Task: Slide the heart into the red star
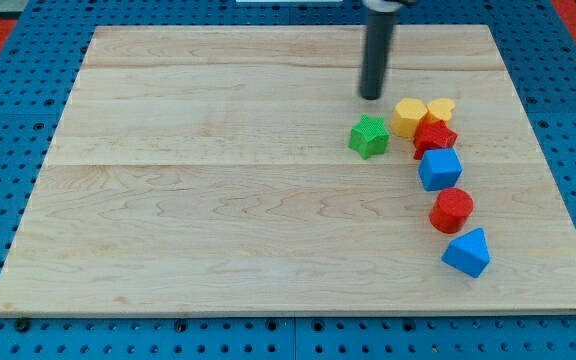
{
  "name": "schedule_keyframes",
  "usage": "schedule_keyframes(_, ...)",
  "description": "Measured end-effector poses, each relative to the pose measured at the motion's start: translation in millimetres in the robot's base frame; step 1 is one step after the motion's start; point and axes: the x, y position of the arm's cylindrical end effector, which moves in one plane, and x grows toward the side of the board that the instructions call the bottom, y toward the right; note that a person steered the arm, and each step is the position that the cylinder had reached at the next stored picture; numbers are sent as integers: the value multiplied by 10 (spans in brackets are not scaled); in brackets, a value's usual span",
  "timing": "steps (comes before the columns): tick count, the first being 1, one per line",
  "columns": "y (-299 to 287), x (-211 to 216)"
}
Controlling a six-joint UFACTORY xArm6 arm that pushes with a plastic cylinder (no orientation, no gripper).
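My tip point(371, 97) is on the board, just above the green star point(368, 136) and to the left of the yellow hexagon point(408, 116). The yellow heart point(441, 109) sits right of the hexagon, touching it. The red star point(434, 137) lies directly below both yellow blocks and touches them. The rod rises from the tip to the view's top edge.
A blue block point(440, 169) sits just below the red star. A red cylinder point(452, 210) and a blue triangular block point(467, 252) follow down the right side. The wooden board point(218, 200) lies on a blue pegboard surface.
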Motion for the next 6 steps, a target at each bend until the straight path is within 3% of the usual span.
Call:
schedule_keyframes(1, 93, 260)
schedule_keyframes(2, 71, 862)
schedule_keyframes(3, -222, 851)
schedule_keyframes(5, 187, 15)
schedule_keyframes(6, 676, 361)
